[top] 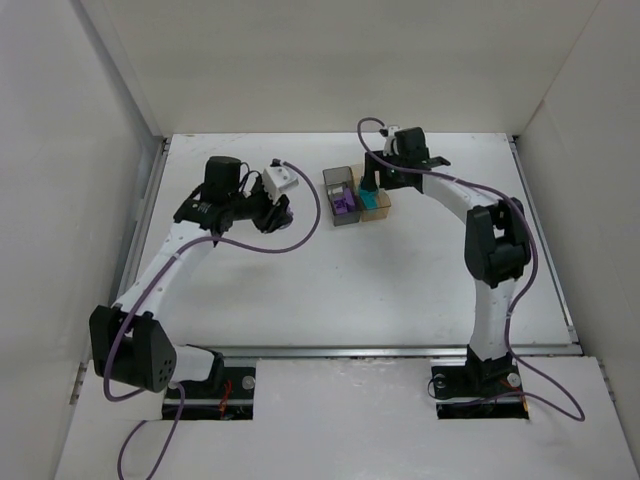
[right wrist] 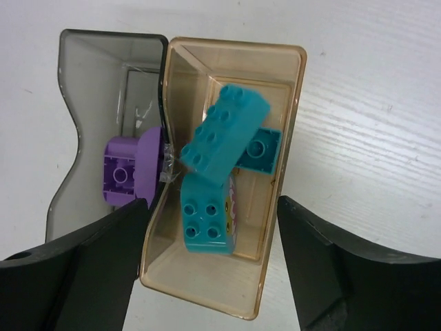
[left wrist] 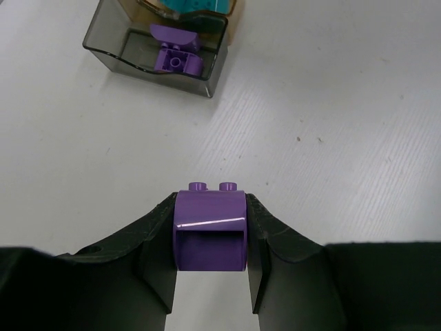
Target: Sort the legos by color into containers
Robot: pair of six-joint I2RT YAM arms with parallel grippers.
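One purple brick [left wrist: 210,231] sits pinched in my left gripper [left wrist: 210,214], the jaws pressed on its two flat side faces and the studs pointing away from the wrist. It is over bare table [top: 400,280], short of the grey container [left wrist: 110,52], where other purple bricks [left wrist: 176,58] already lie. It is clear of the surface.

My right gripper [right wrist: 210,221] is spread wide and empty above the amber container [right wrist: 286,89], which holds three teal bricks [right wrist: 222,131] in a loose pile, the top one tilted across the others.

I'd judge the brick light, rigid and glossy, so likely to slip. The flat sides are the place to grip, not the rounded top or the studs. Both containers look thin-walled and light, and a nudge would probably shift them.

The tabletop is plain, flat white, boxed in by white walls [top: 330,60]. The two containers stand touching, toward the far side between the arms.
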